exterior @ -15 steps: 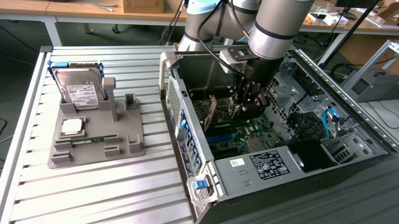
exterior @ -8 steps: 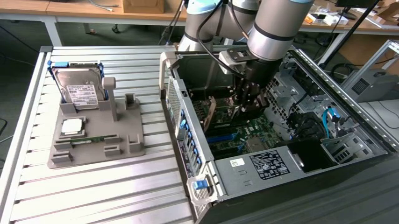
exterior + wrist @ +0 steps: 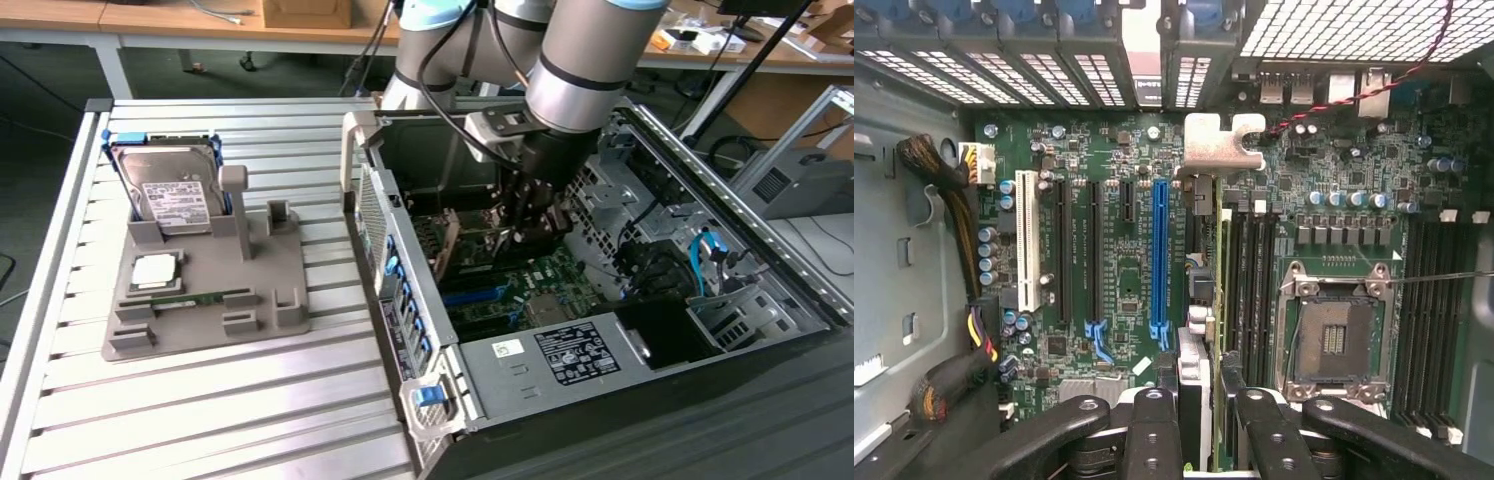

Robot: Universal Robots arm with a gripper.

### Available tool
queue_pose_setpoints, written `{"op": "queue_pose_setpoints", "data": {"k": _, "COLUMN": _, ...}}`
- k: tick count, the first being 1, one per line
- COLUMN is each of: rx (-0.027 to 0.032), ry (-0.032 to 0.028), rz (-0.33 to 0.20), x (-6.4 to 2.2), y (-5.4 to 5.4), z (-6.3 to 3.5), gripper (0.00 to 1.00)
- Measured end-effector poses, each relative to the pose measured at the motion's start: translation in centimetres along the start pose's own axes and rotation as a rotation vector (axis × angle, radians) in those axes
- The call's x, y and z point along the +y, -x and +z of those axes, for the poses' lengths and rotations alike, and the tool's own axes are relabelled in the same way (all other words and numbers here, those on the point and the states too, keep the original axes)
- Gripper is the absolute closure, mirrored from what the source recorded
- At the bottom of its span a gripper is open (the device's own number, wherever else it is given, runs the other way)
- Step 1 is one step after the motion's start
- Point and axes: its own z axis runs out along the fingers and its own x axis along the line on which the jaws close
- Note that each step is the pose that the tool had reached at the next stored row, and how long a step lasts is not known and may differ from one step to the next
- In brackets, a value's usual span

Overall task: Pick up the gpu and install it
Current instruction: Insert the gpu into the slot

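My arm reaches down into the open computer case (image 3: 747,330), which stands on the slatted tabletop (image 3: 200,400). Below lies the motherboard (image 3: 1124,250) with its long blue slot (image 3: 1159,250). My claw (image 3: 1199,400) is clenched on the gpu (image 3: 1199,290), held edge-on just beside that slot, with the silver bracket (image 3: 1219,145) toward the case's rear wall. Handling, in my judgement: the card is light, stiff and fragile. Grip the board's edges, clear of the components, and avoid twisting it.
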Motion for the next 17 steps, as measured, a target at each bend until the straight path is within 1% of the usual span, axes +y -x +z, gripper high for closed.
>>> {"op": "queue_pose_setpoints", "data": {"k": 5, "rx": -0.0002, "ry": -0.0001, "rz": 0.000, "x": 0.44, "y": -0.02, "z": 0.10, "gripper": 0.73}}
{"op": "queue_pose_setpoints", "data": {"k": 17, "rx": 0.0002, "ry": -0.0001, "rz": 0.000, "x": 1.01, "y": -0.45, "z": 0.37, "gripper": 0.73}}
